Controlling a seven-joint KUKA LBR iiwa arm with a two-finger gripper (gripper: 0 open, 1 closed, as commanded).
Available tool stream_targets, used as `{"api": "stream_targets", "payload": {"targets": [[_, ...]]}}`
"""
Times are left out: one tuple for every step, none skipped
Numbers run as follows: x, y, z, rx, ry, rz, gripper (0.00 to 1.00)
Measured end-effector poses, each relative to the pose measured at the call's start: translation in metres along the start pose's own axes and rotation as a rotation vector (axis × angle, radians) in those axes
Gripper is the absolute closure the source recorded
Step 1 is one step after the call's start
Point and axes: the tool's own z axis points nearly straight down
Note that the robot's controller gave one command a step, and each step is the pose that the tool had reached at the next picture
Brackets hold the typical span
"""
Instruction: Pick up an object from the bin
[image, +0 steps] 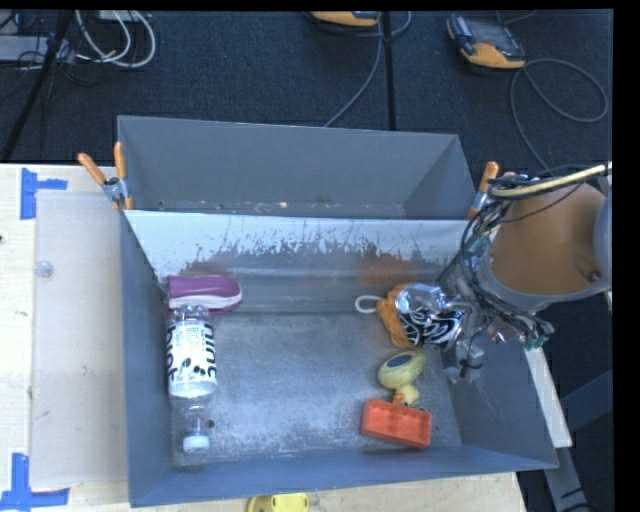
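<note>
Bin (300, 180) first: grey sheet metal with sloped walls, filling the middle of your frame. Its floor is scuffed and its back wall streaked with rust-coloured marks. The arm (545, 245) enters from the right edge, a smooth orange-brown cover around it and dark cables looped beside that.

Along the left side of the bin lies a clear plastic bottle (190, 365) with a black-and-white label, its cap pointing to the bottom of the frame. The gripper (462, 358) hangs low by the right wall; you cannot tell whether it is released or clenched. Just left of it, touching or nearly so, sits a crumpled black-and-white patterned thing (425, 318) with an orange part and a pale loop.

Lower right, a blocky red-orange brick (396, 422) lies flat. Above the bottle, a rounded purple piece (205, 291) rests by the back wall. Between the brick and the patterned thing sits a small, smooth yellow lump (400, 371).

Beyond the bin, at the top of the frame, dark carpet (250, 70) carries loose cables (385, 70).
</note>
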Motion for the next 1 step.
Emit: {"api": "stream_targets", "payload": {"targets": [[0.0181, 0.0364, 0.0353, 0.001, -0.001, -0.056, 0.00]]}}
